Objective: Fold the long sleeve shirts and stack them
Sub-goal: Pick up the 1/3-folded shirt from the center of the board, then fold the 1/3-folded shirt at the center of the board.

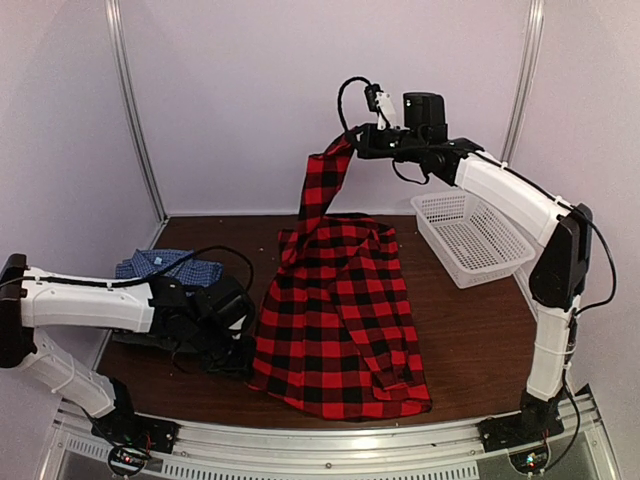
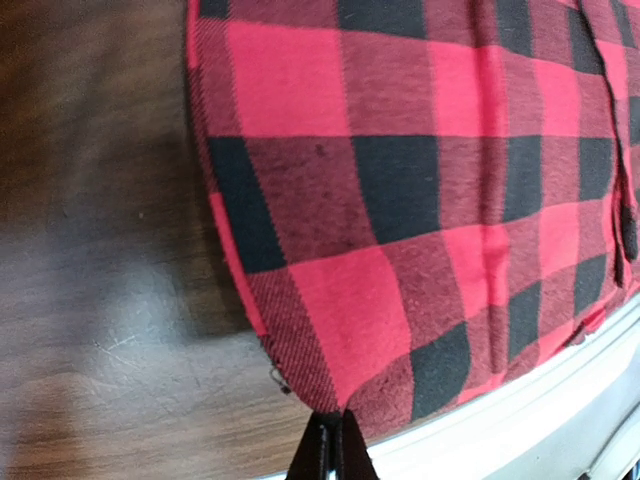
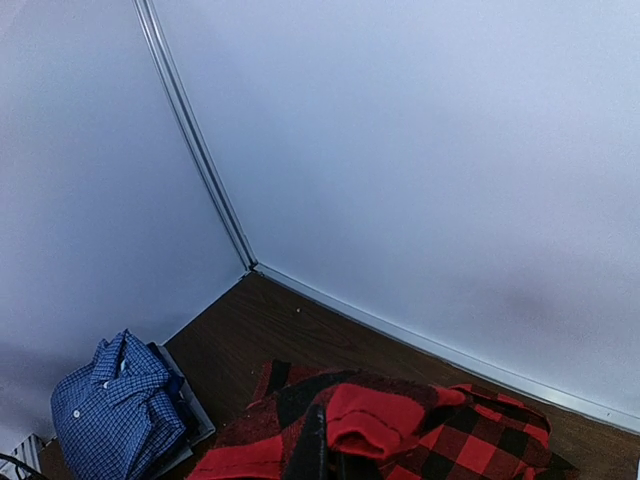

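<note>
My right arm stands tall from its base at the near right corner, elbow bent, forearm reaching out over the far middle of the table point(image 1: 470, 340). The right gripper point(image 1: 352, 140) is up in the air, clamped on a red cuff of the plaid shirt point(image 1: 335, 320). A strip of the cloth hangs from the gripper down to the rest of the shirt. The rest lies spread over the middle of the table, with its hem reaching the near edge.

My left arm lies low and nearly level, stretched in from the left edge. The left gripper point(image 1: 245, 340) sits at the shirt's left hem. Its fingers are pressed together with the hem right at their tips. I cannot tell whether any cloth is caught between them.

The folded blue shirt point(image 1: 165, 265) rests by the left edge. The white basket point(image 1: 470, 235) sits tilted at the far right corner.
</note>
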`<state>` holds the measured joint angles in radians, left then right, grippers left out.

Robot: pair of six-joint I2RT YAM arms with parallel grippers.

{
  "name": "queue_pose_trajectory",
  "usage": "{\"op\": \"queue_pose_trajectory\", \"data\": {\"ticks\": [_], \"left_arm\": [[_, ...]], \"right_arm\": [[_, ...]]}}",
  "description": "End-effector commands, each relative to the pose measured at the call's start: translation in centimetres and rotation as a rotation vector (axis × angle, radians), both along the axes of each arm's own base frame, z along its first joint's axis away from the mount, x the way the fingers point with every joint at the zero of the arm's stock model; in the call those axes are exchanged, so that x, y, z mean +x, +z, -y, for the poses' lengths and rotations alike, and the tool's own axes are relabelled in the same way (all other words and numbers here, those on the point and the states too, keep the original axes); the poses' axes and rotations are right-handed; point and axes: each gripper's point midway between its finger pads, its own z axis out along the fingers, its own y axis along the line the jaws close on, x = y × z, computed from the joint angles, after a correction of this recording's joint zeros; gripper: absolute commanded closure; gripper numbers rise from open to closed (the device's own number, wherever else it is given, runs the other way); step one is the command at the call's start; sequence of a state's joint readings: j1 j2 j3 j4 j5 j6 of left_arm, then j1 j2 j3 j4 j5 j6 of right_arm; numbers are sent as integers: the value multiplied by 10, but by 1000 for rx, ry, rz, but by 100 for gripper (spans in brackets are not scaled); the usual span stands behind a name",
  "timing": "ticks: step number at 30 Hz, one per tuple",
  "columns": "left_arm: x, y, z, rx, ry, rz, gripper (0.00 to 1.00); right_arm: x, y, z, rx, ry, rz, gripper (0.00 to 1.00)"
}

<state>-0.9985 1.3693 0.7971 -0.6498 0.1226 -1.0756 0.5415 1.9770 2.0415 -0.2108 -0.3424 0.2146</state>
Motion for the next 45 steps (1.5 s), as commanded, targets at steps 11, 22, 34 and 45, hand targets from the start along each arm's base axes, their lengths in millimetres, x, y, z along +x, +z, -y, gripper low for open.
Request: {"op": "queue_pose_trajectory", "data": {"ticks": [11, 22, 34, 45], "left_arm": [[21, 53, 95, -86, -389, 156, 100], [12, 48, 171, -197, -655, 105, 100], [-4, 22, 187, -208, -755, 10, 100], [-26, 4, 176, -199, -796, -59, 100]], "right_arm": [[21, 19, 82, -53, -185, 29, 100], [2, 7, 171, -89, -361, 13, 100], [-15, -10, 198, -100, -404, -13, 100], [-24, -25, 194, -110, -365, -55, 100]]}}
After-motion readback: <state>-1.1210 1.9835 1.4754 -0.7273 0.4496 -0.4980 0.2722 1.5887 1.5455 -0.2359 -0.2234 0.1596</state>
